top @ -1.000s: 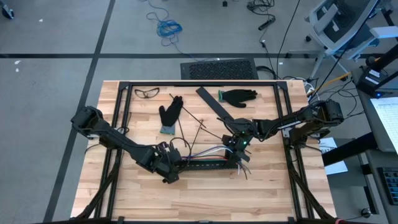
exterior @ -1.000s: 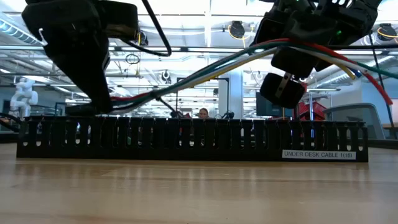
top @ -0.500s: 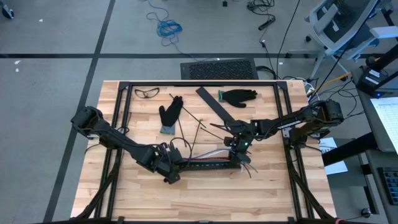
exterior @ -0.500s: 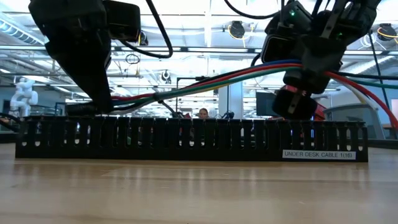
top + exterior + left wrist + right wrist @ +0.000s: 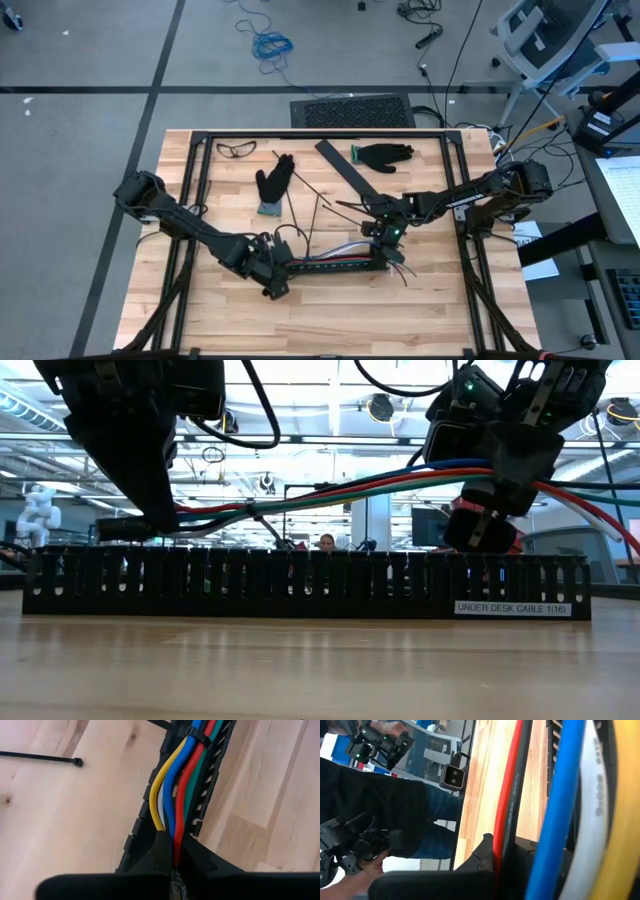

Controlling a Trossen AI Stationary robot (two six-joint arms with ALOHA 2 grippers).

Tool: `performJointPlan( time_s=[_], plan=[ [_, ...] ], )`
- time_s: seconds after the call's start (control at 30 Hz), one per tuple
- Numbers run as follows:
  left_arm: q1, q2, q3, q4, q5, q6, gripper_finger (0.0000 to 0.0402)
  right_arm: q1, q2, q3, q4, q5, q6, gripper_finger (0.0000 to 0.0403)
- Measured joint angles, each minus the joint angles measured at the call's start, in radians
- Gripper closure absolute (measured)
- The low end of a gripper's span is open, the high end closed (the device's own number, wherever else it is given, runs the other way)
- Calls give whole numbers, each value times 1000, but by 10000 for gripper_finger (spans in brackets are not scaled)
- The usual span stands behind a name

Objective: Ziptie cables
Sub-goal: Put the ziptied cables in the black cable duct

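The cables, a bundle of yellow, blue, red, green and white wires, stretch over the black slotted strip lying near the table's middle. My left gripper is shut on the bundle's left end. My right gripper is shut at its right end. In the low view the cables hang just above the strip, higher on the right. A black ziptie circles the bundle farther along. My left gripper pinches the bundle's left end between its two fingers, coming steeply from above. Red and blue wires run in between the fingers; the yellow wire's tip ends just beside them. The end is held slightly above the strip. My right gripper pinches the red wire and a dark strand between its fingers, near the bundle's right end. The blue, white and yellow wires pass beside the fingers, outside the pinch. The fingers slant gently downward and this end is held clear above the strip.
Two black gloves, safety glasses and a flat black bar lie toward the far edge. Loose black zipties lie on the wood. A person holding a controller stands beyond the table's edge.
My right gripper has tipped further downward and sunk a little, bringing the right end of the cables lower, closer to the strip. The bundle's slope has flattened. The left end has stayed where it was.
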Motion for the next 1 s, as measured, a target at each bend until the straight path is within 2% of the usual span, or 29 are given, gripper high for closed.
performJointPlan(
  time_s=[0.13,0.27,0.5,1.0],
  plan=[
    [-1,0,-4,-15,6,-2,334,0,0,-2,-10,-12,-3,393],
    [-4,1,-7,-59,76,2,294,3,0,-6,-30,-45,-10,392],
    [-3,0,-5,-124,81,6,236,2,0,-6,-36,-28,-19,392],
    [40,-3,31,-111,52,0,224,6,0,-4,-37,-39,16,387]
  ],
)
